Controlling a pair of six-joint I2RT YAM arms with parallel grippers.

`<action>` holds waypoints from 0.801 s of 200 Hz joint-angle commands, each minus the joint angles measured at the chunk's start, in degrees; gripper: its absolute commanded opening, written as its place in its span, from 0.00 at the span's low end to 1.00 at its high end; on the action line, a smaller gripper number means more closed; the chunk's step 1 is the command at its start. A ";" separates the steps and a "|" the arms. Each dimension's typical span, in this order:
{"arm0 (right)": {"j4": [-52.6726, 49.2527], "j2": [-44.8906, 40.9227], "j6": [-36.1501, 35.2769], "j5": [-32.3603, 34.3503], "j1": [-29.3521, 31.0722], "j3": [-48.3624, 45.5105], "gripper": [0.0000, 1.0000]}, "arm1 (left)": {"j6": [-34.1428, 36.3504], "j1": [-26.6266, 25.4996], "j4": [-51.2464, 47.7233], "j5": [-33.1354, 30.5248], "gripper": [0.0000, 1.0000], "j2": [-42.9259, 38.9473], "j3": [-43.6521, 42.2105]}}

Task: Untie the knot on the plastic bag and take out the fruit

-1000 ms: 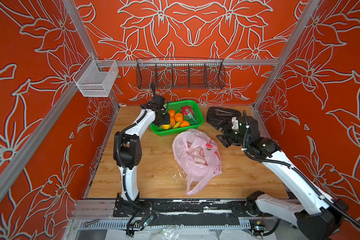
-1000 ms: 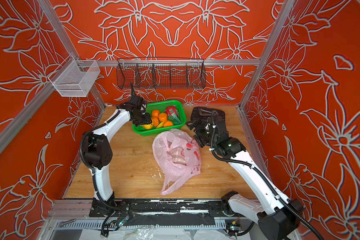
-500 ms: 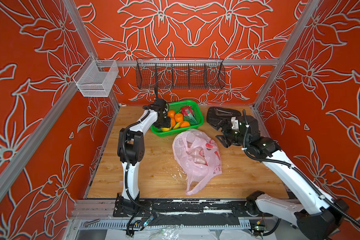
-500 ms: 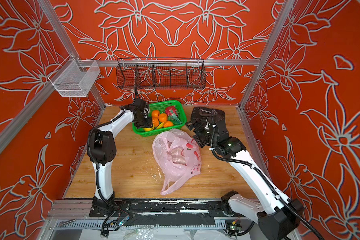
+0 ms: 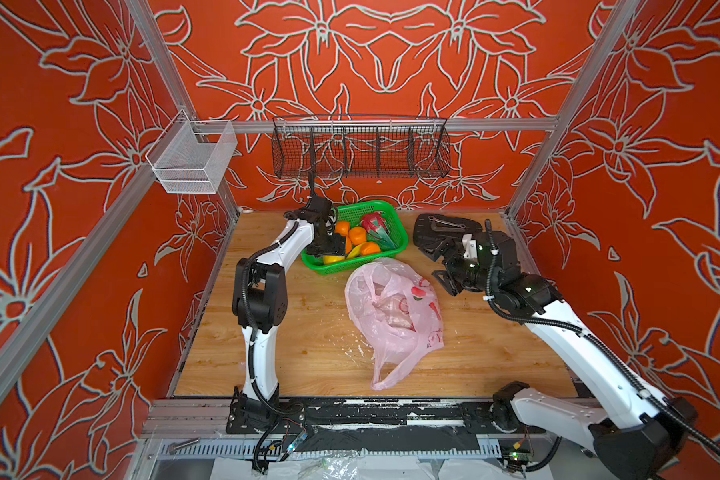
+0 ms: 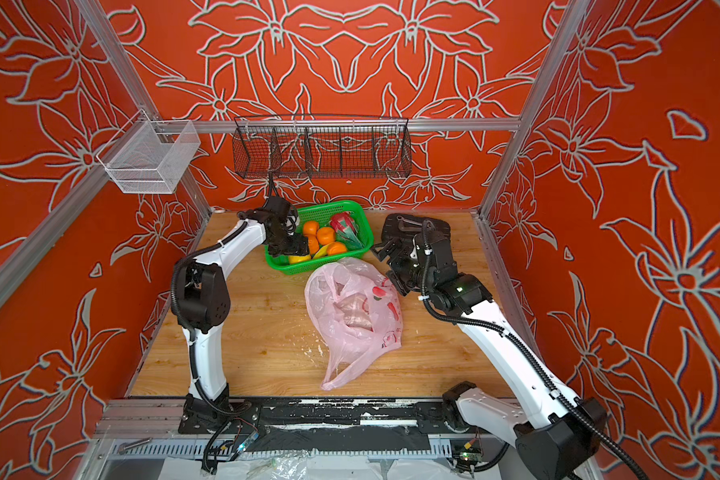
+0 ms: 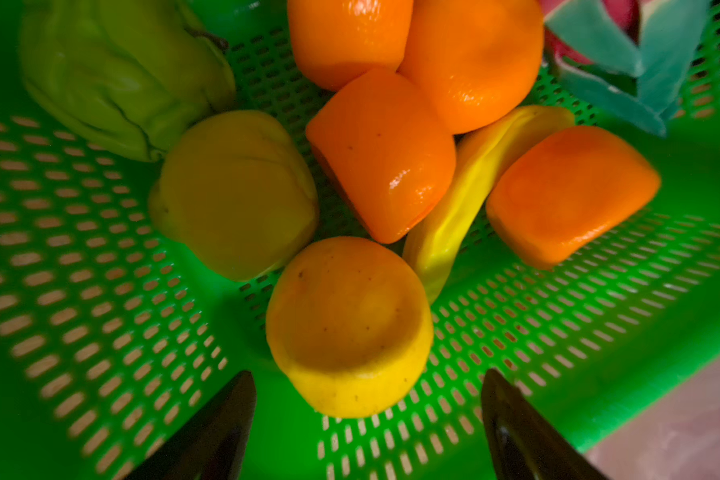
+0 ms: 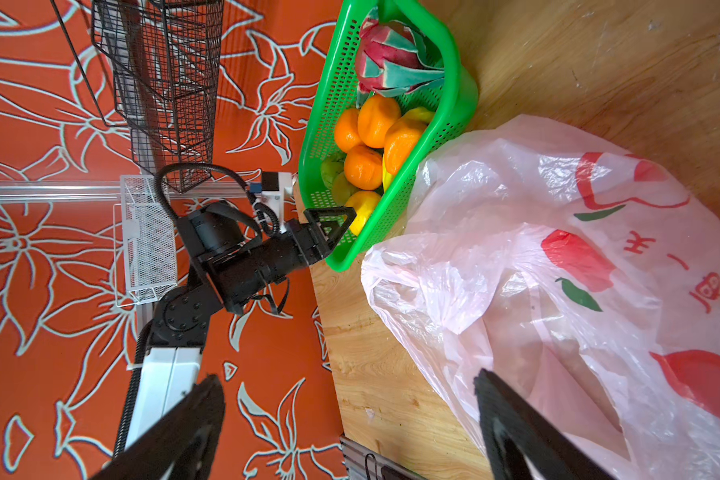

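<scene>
The pale-pink plastic bag lies slack on the wooden table, and no knot shows in any view. The fruit sits in the green basket behind it: oranges, a banana, a green apple, a dragon fruit and a yellow round one. My left gripper hangs open inside the basket, its tips either side of the yellow fruit without touching it. My right gripper is open and empty beside the bag's far right edge.
A black wire rack hangs on the back wall just above the basket. A white mesh bin is fixed at the left rail. A flat black object lies at the back right, behind the right arm. Red walls close three sides.
The left arm's elbow has swung a little to the right while its gripper stayed in the basket, and its jaws have spread wider. The right arm and the bag have not moved.
</scene>
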 commanded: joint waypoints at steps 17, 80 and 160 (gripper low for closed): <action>-6.04 -1.02 -6.08 7.25 -1.29 3.76 0.96 | -3.25 0.15 0.46 0.68 0.86 -12.85 -2.35; -10.27 -3.39 -17.47 20.24 -9.35 -0.48 0.97 | -10.40 0.17 10.94 2.61 0.87 -38.56 -22.37; -0.80 0.08 -38.60 39.16 -18.17 -15.92 0.97 | -10.21 0.33 25.03 -17.35 0.99 -62.64 -60.52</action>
